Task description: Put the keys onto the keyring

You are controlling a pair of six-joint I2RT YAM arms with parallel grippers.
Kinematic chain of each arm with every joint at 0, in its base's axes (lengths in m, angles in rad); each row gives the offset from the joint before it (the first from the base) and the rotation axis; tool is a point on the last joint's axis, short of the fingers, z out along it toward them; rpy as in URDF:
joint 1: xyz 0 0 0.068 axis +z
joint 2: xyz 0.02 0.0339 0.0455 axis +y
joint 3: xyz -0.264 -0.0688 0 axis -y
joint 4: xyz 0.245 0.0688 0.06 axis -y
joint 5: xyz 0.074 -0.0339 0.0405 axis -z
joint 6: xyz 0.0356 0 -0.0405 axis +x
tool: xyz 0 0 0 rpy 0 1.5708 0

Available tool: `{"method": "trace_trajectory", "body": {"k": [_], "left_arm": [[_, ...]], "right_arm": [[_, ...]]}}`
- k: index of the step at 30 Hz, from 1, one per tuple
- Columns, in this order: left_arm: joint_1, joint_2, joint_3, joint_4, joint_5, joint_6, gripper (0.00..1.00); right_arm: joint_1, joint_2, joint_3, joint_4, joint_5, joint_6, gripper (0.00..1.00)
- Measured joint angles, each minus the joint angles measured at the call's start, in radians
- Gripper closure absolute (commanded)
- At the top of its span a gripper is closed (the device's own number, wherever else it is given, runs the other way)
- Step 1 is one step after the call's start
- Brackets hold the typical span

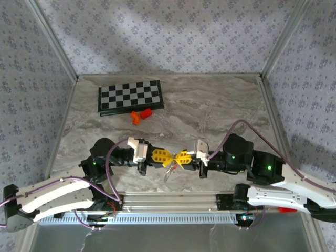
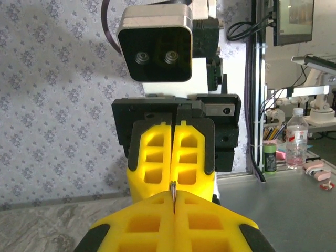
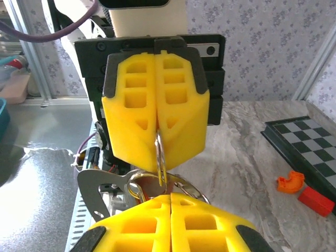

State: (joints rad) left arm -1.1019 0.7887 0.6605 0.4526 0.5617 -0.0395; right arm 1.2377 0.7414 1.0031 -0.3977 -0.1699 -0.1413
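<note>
My two grippers meet tip to tip above the near middle of the table. The left gripper is shut on the thin silver wire ring of the keyring, which stands edge-on between its yellow fingers. That ring shows as a metal sliver in the left wrist view. The right gripper is shut too, its tips right under that ring. A flat silver key lies level from its tips toward the near table edge. The red tag peeks through behind. What exactly the right fingertips pinch is hidden by them.
A folded chessboard lies at the back left. An orange block and a red one sit just in front of it. A metal rail runs along the near table edge, below the grippers.
</note>
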Motion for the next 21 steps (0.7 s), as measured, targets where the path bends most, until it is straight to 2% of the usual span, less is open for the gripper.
{"method": "trace_trajectory", "body": {"k": [3,10,21], "left_arm": [[0.000,0.005,0.000,0.006,0.004,-0.008,1.00],[0.000,0.010,0.000,0.019,0.025,-0.015,1.00],[0.000,0.016,0.000,0.021,0.045,-0.014,1.00]], "right_arm": [[0.000,0.001,-0.007,0.008,-0.021,0.004,0.87],[-0.001,-0.010,-0.023,0.038,-0.058,0.003,0.87],[-0.006,-0.014,-0.040,0.059,-0.082,0.003,0.80]]}}
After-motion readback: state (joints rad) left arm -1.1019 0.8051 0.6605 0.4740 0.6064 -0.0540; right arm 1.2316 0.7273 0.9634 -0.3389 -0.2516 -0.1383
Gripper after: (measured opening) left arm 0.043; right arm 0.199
